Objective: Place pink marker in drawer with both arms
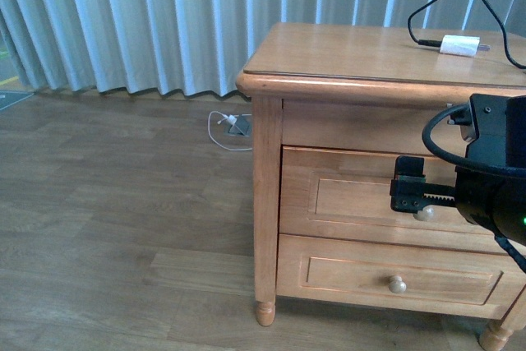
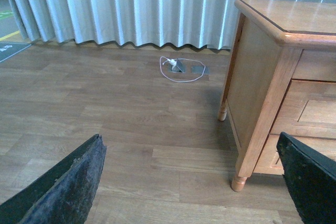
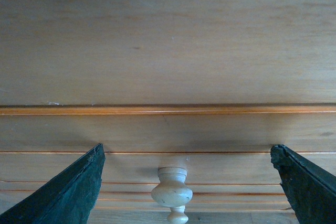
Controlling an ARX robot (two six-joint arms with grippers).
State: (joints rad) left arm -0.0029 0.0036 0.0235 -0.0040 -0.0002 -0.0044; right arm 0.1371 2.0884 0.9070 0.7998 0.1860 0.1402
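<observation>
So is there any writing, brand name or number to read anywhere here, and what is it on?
None can be read.
The white charger on the nightstand shows no legible print.
The drawer and its knob are plain wood.
The right gripper shows no readable label.
The floor patch by the curtain is too blurred.

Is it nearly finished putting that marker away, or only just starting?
Only starting. Nothing looks done: the upper drawer is shut, and no pink marker shows in any view. In hand: the right gripper, jaws open, is lined up around the drawer's knob. The left gripper hangs open over the floor. Opening, fetching, placing remain.
</observation>
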